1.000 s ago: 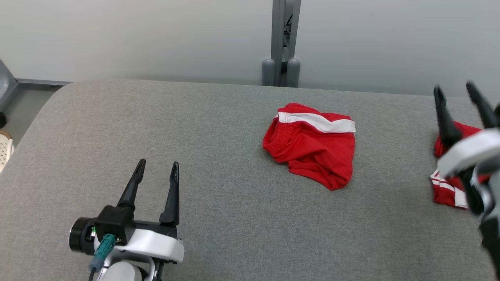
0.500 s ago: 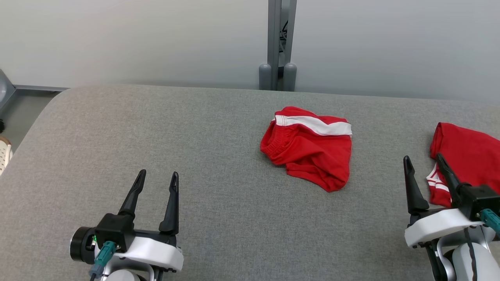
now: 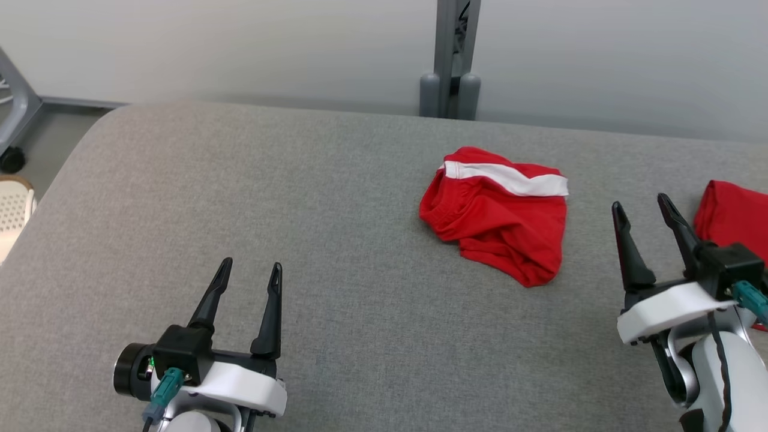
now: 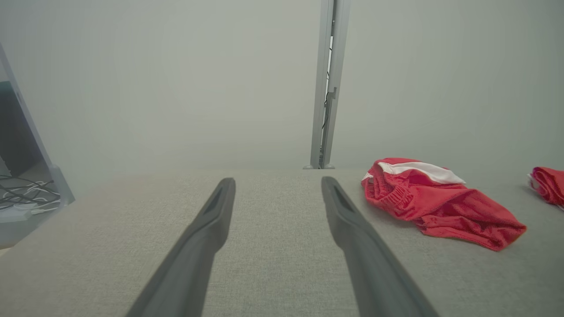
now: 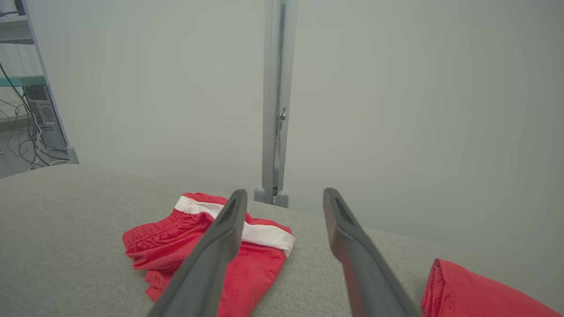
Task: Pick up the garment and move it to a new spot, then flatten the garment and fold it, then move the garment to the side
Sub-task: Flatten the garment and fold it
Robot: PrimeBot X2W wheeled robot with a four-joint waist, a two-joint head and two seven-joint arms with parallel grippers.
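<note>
Grey table [image 3: 240,180]: the right gripper [image 3: 639,203] has drawn back from the folded garment [image 3: 735,213] at its right, empty and spread like the left gripper [image 3: 252,264]; the shorts [image 3: 498,213] ahead-left probably come next.

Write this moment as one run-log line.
left gripper: open, empty; right gripper: open, empty; shorts: crumpled on table; second garment: far right

Head view high up, looking forward and down over grey table [image 3: 300,180] toward pale wall [image 3: 180,48]; wrist views low, close above table, each facing along own fingers [image 4: 198,246] toward same wall; all three share red garment [image 3: 498,216] and grey post [image 3: 450,60]
</note>
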